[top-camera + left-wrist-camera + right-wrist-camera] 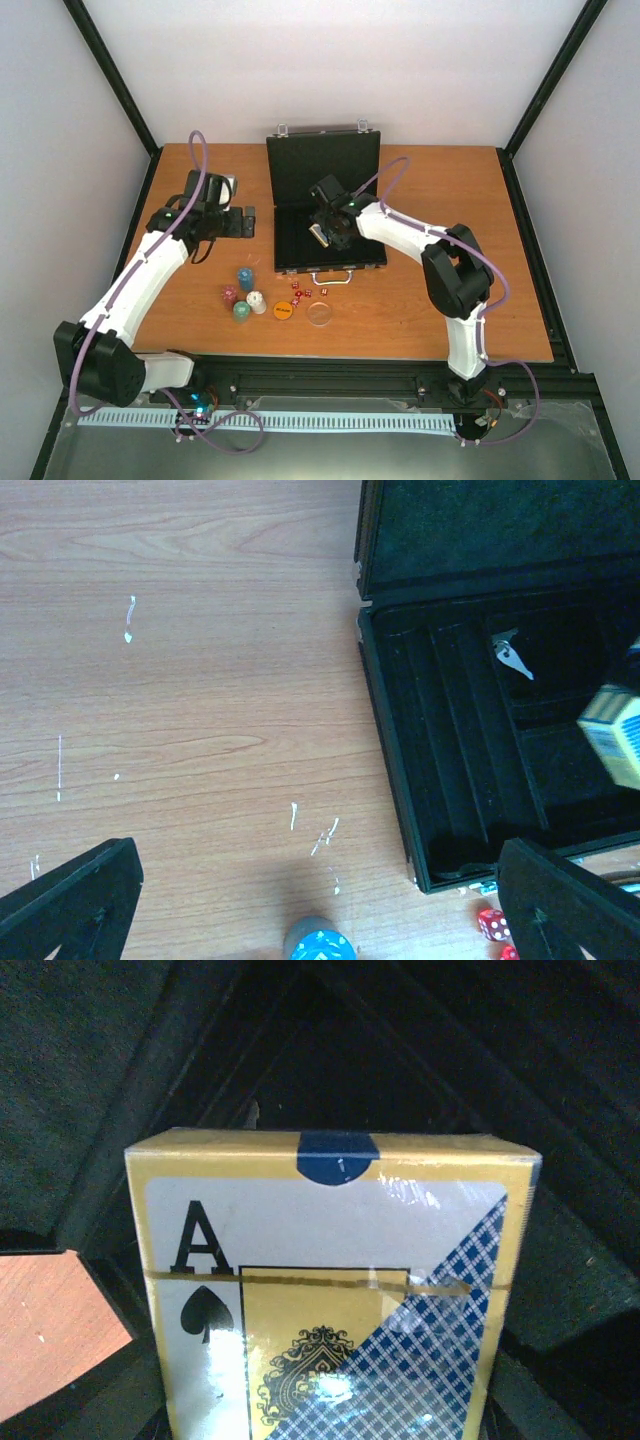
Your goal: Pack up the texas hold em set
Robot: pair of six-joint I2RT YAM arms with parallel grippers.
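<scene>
- My right jaws are pinching the card deck point(330, 1300), I think. My own fingers are showing low on both sides of it in the right wrist view, and I'm also going by the top view, where the deck is sitting right at the tip of that arm.
- The deck is hanging over the open bottom half of the briefcase point(322, 165), not lying in it. The ace-of-spades face with its blue and yellow pattern is filling most of my right wrist camera, with the black lining behind it.
- The briefcase is sitting open in the middle of the bench point(430, 300), with the lid standing up on the far side and the handle point(330, 276) facing me.
- My left jaws are spread wide and gripping nothing. They're hovering over bare wood just left of the case, and one dark finger point(70, 900) is poking into each bottom corner of that view.
- Everything else is lying loose on the bench in front of the case:
  - blue chip stack point(245, 278)
  - red chip stack point(229, 295)
  - green chip stack point(241, 311)
  - white chip stack point(257, 301)
  - orange disc point(283, 309)
  - clear disc point(320, 314)
  - red dice point(300, 292), sitting near the case's front edge
</scene>
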